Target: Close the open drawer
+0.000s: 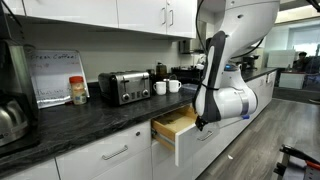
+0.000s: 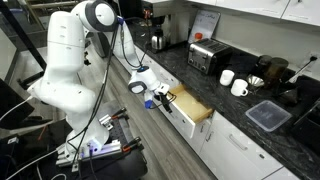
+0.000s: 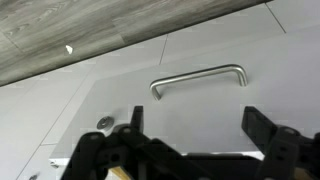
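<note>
The drawer (image 1: 176, 124) is pulled out under the dark countertop, and its light wood box shows in both exterior views (image 2: 193, 106). In the wrist view I see a flat white front with a slim silver bar handle (image 3: 198, 78). My gripper (image 1: 203, 119) hangs at the open drawer's outer end, close to its front, and also shows in an exterior view (image 2: 161, 95). In the wrist view its two black fingers (image 3: 196, 126) are spread wide apart with nothing between them, just in front of the white front and below the handle.
On the dark countertop (image 1: 90, 115) stand a toaster (image 1: 124, 87), white mugs (image 1: 167, 87), a jar (image 1: 78, 90) and a kettle (image 1: 10, 118). A grey plastic container (image 2: 268, 115) lies on the counter. Matching closed white drawer fronts (image 1: 110, 155) flank the open one.
</note>
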Tool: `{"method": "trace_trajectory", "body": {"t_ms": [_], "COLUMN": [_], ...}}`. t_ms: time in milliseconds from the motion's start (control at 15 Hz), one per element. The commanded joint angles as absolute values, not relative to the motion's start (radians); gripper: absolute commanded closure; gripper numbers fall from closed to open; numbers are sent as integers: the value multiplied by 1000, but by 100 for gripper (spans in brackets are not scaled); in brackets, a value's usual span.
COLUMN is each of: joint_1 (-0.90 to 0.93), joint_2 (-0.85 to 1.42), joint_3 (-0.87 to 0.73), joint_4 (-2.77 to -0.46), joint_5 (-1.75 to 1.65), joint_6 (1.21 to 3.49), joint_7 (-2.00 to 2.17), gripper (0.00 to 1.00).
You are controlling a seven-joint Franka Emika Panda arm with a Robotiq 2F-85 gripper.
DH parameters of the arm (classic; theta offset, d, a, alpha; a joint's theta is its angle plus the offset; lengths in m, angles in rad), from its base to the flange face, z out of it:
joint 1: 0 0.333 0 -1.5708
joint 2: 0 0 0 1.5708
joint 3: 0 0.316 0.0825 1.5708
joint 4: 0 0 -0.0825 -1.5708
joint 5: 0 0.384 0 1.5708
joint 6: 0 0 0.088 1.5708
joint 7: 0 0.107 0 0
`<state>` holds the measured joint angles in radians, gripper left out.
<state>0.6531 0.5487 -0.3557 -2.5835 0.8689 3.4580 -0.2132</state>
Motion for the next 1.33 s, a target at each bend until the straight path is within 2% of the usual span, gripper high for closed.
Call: {"method": "trace_trajectory", "body": {"t_ms": [0, 800, 1267], "joint_1": [670, 614, 551], "joint_2": [577, 594, 702], "joint_3": [-413, -399, -397], "joint_4": [-2539, -2535, -2471], "joint_5": [789, 652, 559], "joint_6": [3458, 3455, 3454], "joint_7": [-158, -50, 8], "gripper": [0, 0, 0]}}
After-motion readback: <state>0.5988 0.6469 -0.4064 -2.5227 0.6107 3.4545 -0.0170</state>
